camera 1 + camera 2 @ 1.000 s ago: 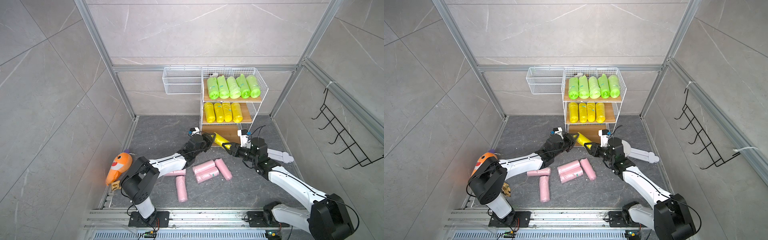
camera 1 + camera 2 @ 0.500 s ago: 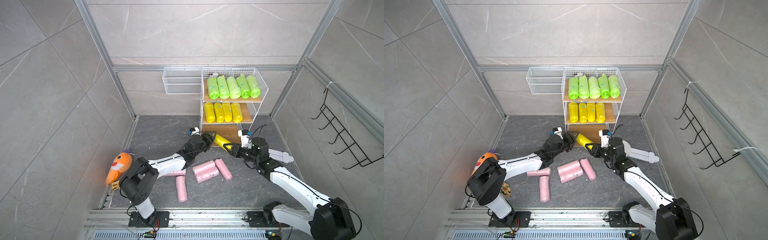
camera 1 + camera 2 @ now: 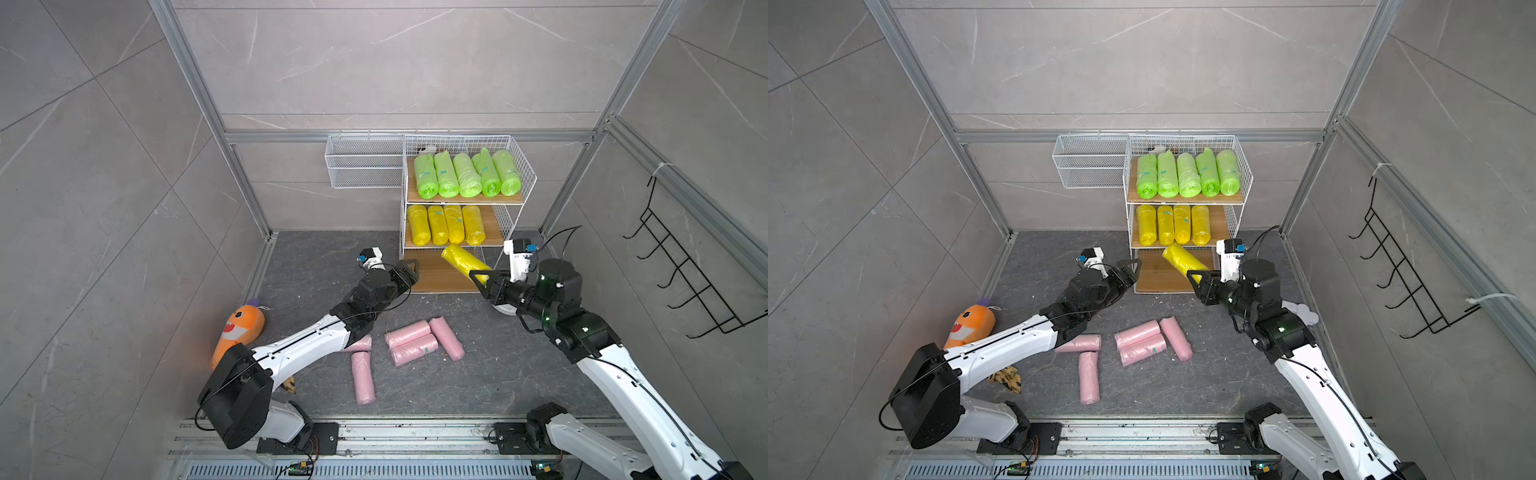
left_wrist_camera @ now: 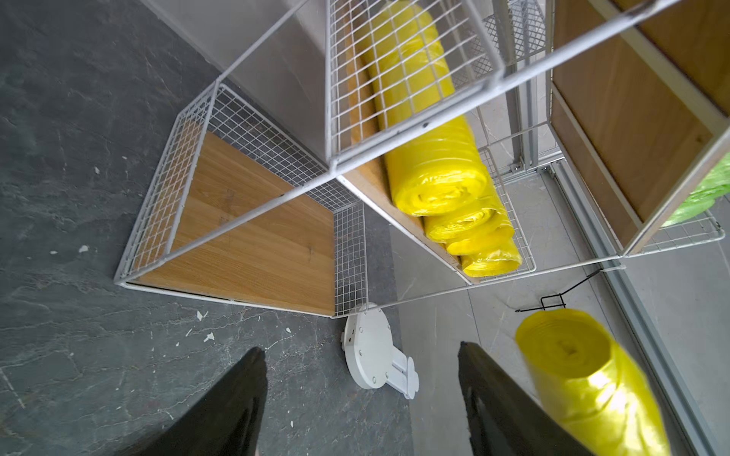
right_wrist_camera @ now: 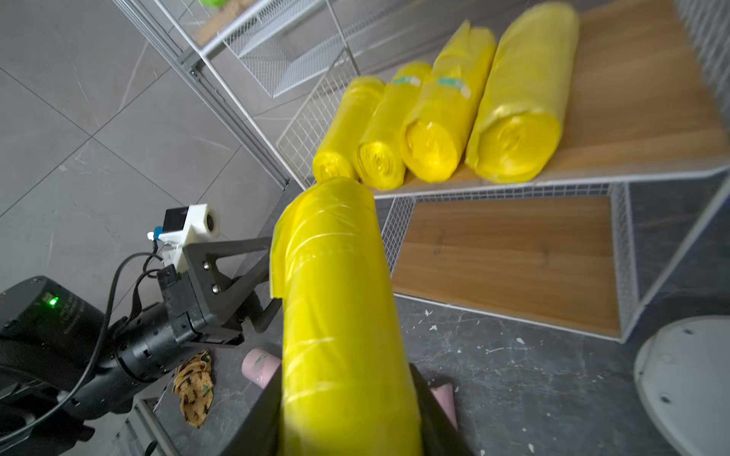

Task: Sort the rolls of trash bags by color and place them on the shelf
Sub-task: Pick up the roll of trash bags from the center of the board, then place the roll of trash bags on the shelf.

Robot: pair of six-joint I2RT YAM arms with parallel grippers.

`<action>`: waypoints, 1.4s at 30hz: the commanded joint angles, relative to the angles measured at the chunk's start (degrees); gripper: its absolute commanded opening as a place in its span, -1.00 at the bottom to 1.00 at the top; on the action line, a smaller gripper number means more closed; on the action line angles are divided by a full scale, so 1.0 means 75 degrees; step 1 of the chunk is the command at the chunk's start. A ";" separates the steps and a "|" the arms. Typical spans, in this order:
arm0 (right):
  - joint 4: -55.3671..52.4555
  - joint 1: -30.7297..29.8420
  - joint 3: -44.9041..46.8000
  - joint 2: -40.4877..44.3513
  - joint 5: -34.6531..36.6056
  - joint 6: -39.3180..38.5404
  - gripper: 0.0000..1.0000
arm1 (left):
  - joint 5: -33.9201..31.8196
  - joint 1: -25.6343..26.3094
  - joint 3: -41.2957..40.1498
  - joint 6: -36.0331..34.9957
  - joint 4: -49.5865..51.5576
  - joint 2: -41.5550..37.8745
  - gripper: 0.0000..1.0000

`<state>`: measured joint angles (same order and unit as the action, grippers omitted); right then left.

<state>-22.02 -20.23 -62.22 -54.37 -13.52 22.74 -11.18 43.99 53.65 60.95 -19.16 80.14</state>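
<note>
Five pink rolls (image 3: 414, 349) lie loose on the middle of the floor. One bears a small teal sticker, its print too small to read. Beyond them, your left claw (image 3: 409, 272) stands wide and empty, just before the bottom tier of the shelf (image 3: 509, 220). Your right claw (image 3: 478, 279) is clamped on the near end of a yellow roll (image 3: 459, 259), whose far end tilts up near the middle tier's front edge. At the floor's far edge, that tier carries four yellow rolls (image 3: 436, 224), two with illegible teal stickers. The top tier carries five green rolls (image 3: 467, 174).
</note>
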 commanded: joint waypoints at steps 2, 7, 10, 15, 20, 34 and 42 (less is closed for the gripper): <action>-0.1132 0.0043 -0.1116 -0.0111 0.1294 -0.0665 -0.42 | -0.0228 -0.0035 0.0164 -0.0866 0.0405 -0.0279 0.59; -0.1351 0.0064 -0.1799 -0.0497 0.2286 -0.0912 -0.41 | 0.0106 -0.0040 0.0327 -0.0942 0.0399 -0.0148 0.59; -0.1317 0.0087 -0.1959 -0.0778 0.2884 -0.1000 -0.41 | 0.0280 -0.0040 0.0399 -0.0930 0.0397 -0.0026 0.59; -0.0809 0.0142 -0.1896 -0.1078 0.3636 -0.1107 -0.42 | 0.0497 -0.0039 0.0487 -0.0890 0.0334 0.0124 0.59; -0.0354 0.0243 -0.1840 -0.1262 0.3900 -0.1110 -0.42 | 0.0777 -0.0041 0.0534 -0.0775 0.0282 0.0297 0.59; 0.0778 0.0435 -0.1611 -0.1976 0.4310 -0.1222 -0.43 | 0.1056 -0.0041 0.0534 -0.0639 0.0201 0.0497 0.59; 0.1338 0.0432 -0.1552 -0.2573 0.4615 -0.1160 -0.42 | 0.1210 -0.0029 0.0493 -0.0540 0.0184 0.0541 0.59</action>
<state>-17.19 -17.10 -74.13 -72.79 19.05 14.31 -3.22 43.99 55.44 56.42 -15.46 83.83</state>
